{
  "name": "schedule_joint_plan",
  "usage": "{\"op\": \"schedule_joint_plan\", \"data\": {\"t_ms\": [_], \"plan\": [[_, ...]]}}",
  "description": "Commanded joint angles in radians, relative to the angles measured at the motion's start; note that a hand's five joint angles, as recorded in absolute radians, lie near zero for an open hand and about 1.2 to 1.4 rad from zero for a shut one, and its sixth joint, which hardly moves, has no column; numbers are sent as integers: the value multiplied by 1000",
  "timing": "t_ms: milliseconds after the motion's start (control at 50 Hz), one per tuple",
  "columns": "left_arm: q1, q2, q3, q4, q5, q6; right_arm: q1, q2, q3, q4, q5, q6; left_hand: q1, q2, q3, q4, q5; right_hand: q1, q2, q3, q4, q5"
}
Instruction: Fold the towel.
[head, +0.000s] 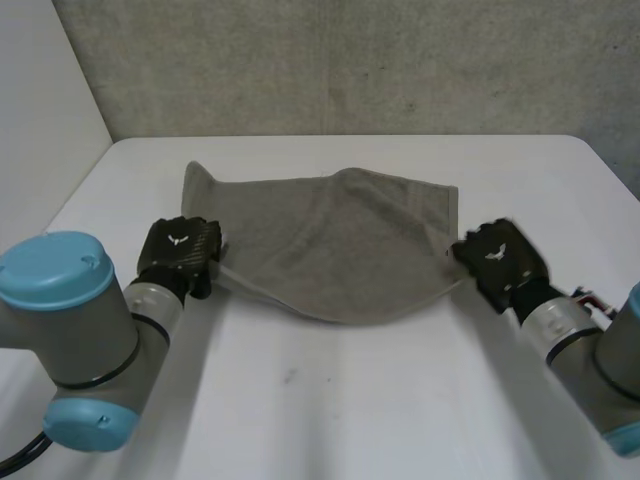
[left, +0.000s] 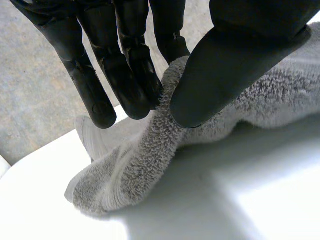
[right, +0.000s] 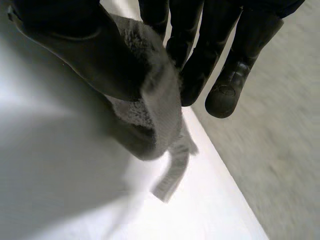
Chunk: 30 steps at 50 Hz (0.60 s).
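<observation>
A grey towel (head: 330, 245) lies spread across the middle of the white table (head: 330, 400), its near edge lifted between both hands. My left hand (head: 178, 255) is at the towel's near left corner; its fingers (left: 120, 75) and thumb pinch the towel (left: 150, 150) there. My right hand (head: 497, 262) is at the near right corner, where its thumb and fingers (right: 200, 55) are shut on the towel's hem (right: 160, 110). A loose end of the hem hangs below that hand. The far corners rest on the table.
A grey wall (head: 350, 60) rises behind the table's far edge. A pale wall (head: 40, 110) stands to the left. Bare tabletop runs in front of the towel between my arms.
</observation>
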Motion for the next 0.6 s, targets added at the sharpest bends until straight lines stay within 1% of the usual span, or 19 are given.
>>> {"op": "schedule_joint_plan", "data": {"t_ms": [20,60,100,200,240,260,280,300,320,340,360,380,400,420,440,460,500,560,600], "plan": [[-18,55,-90,-7,1,3,-48,-96,-52,167,132,238,201,179,179,177,193,66,66,66,54,55],[-29,64,-107,-9,1,3,-55,-107,-72,253,152,248,201,179,179,177,193,66,66,66,54,55],[-52,89,-136,-9,0,3,-61,-116,-73,290,153,247,201,179,179,177,193,66,66,66,54,55],[-61,156,-158,-27,0,24,-67,-165,-83,400,150,239,201,179,179,177,193,66,66,66,54,55],[-61,192,-159,-43,0,47,-78,-264,-90,480,150,230,201,179,179,177,193,66,66,66,54,55],[-59,231,-161,-61,0,78,-78,-265,-90,480,150,230,201,179,179,177,193,66,66,66,54,55],[-59,272,-163,-81,-2,111,-85,-315,-92,521,144,228,201,179,179,177,193,66,66,66,54,55],[-59,273,-163,-81,-2,112,-85,-315,-92,522,144,228,201,179,179,177,193,66,66,66,54,55],[-61,315,-166,-104,-3,144,-91,-359,-93,563,138,225,201,179,179,177,193,66,66,66,54,55],[-61,316,-166,-104,-3,144,-101,-398,-101,604,132,221,201,179,179,177,193,66,66,66,54,55],[-61,361,-170,-128,-5,171,-101,-398,-101,604,132,221,201,179,179,177,193,66,66,66,54,55],[-62,409,-175,-154,-5,190,-111,-444,-107,653,123,210,201,179,179,177,193,66,66,66,54,55],[-62,409,-175,-155,-5,190,-127,-491,-110,701,110,195,201,179,179,177,193,66,66,66,54,55],[-65,452,-178,-182,-7,204,-127,-492,-110,701,110,195,201,179,179,177,193,66,66,66,54,55],[-67,492,-181,-213,-5,210,-145,-531,-113,748,97,175,201,179,179,177,193,66,66,66,54,55],[-67,492,-181,-213,-5,210,-145,-532,-113,749,96,175,201,179,179,177,193,66,66,66,54,55],[-69,523,-183,-245,-5,213,-171,-581,-121,830,66,120,201,179,179,177,193,66,66,66,54,55],[-69,595,-181,-345,-2,217,-182,-601,-130,889,41,69,201,179,179,177,193,66,66,66,54,55],[-69,600,-178,-357,-2,217,-183,-602,-135,903,34,54,201,179,179,177,193,66,66,66,54,55]]}}
